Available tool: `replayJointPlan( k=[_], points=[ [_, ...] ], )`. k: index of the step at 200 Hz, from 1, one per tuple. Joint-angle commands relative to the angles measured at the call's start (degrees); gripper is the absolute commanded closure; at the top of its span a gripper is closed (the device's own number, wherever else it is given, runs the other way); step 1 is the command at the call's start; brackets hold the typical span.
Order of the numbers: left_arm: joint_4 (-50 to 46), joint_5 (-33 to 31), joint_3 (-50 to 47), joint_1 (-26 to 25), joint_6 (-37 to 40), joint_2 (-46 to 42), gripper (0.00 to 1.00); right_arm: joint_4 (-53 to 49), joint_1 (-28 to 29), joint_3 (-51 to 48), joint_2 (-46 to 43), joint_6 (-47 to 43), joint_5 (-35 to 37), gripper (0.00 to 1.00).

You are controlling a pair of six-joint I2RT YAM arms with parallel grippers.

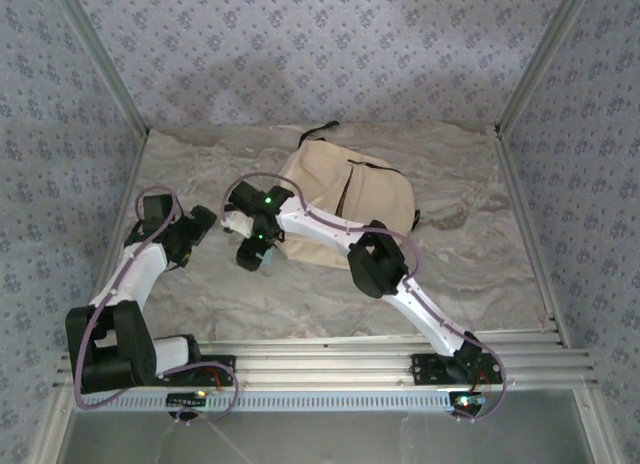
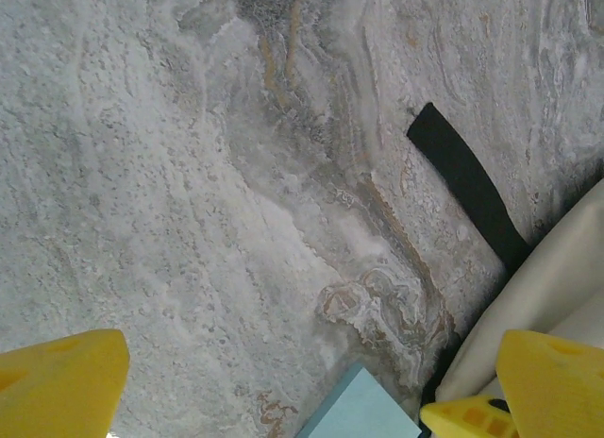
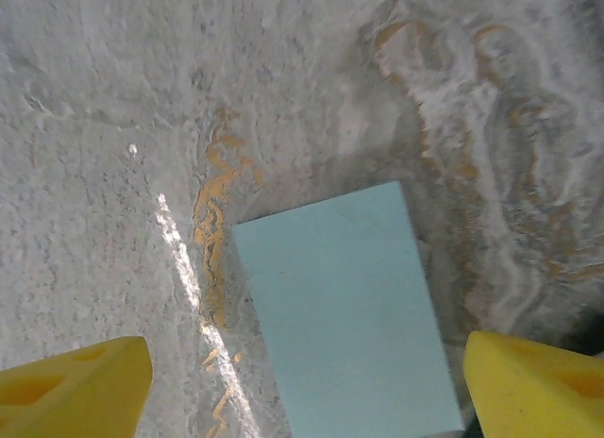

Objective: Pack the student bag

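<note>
bag: the student bag (image 1: pixel 352 196) is cream/beige fabric with a rounded outline, easily the biggest thing here
bag details: thin black zipper lines run across the upper face, one curving near an edge and one straighter down the middle. A black loop pokes out at the far corner, and there's a bit of black trim on the side away from the arms' fingers
bag position: lying flat on the marble-look tabletop (image 1: pixel 480 274), in the part far from the arm bases, with the right arm reaching across its near corner
bag up close: the left wrist view catches a smooth beige edge (image 2: pixel 557 277)
strap: a flat black strap (image 2: pixel 467 188) comes out from the bag's edge and lies on the tabletop
block: a pale blue flat rectangular block (image 3: pixel 344 315) lies on the tabletop just beside the bag's edge. One corner of it (image 2: pixel 363 412) shows in the left wrist view
right fingers (image 1: pixel 258 252): just off the bag's edge, spread wide on either side of the block. The yellow tips (image 3: pixel 75 381) aren't pinching it, and one is clearly apart from the block
left fingers (image 1: pixel 195 232): further out from the bag than the right ones, spread wide over the tabletop with nothing held between the yellow tips (image 2: pixel 57 381)
</note>
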Motion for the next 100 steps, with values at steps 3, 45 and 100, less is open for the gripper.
replayJointPlan(
  k=[3,45,100],
  points=[
    [0.7,1.9,-0.5,0.3,0.6,0.4,0.0,-1.9,1.0,1.5,1.8,-3.5,7.2,0.03],
    [1.2,2.9,-0.6,0.3,0.2,0.8,0.0,-0.1,1.4,1.2,4.2,-4.0,10.1,0.01],
    [1.5,3.6,-0.7,0.3,-0.5,0.7,0.0,-0.7,0.4,0.0,5.9,-3.0,6.1,0.14]
  ],
)
